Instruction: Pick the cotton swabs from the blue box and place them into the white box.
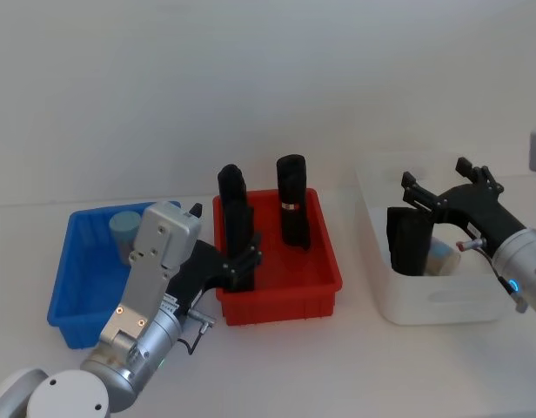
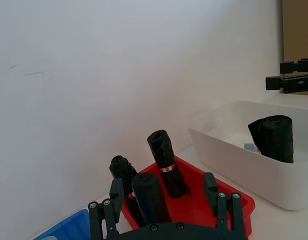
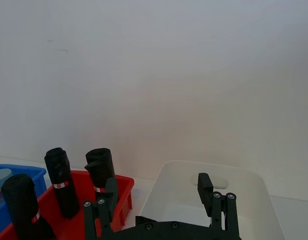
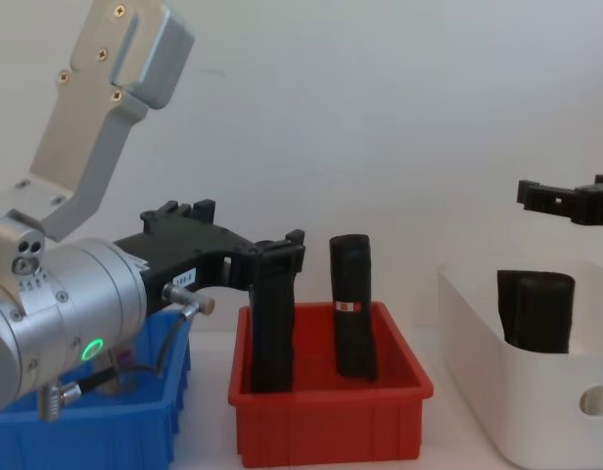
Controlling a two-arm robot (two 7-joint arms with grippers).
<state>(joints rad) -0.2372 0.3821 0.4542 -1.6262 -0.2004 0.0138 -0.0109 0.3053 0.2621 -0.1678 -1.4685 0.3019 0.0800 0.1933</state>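
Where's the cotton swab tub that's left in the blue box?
In the head view, the cotton swab tub sits in the blue box's far corner, on the robot's left, just behind the left gripper.

Left gripper [image 1: 235, 259] raised, fingers spread — right gripper [image 1: 438, 185] raised, fingers apart, empty.

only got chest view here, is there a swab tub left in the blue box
observer: yes, one cotton swabs tub stands at the back of the blue box, behind the left arm.
operator: anything in the white box besides that black roll
observer: what looks like a second tub lies in the white box beside the black roll.
operator: right tool carrying anything
observer: no, the right tool hangs open and empty above the white box.
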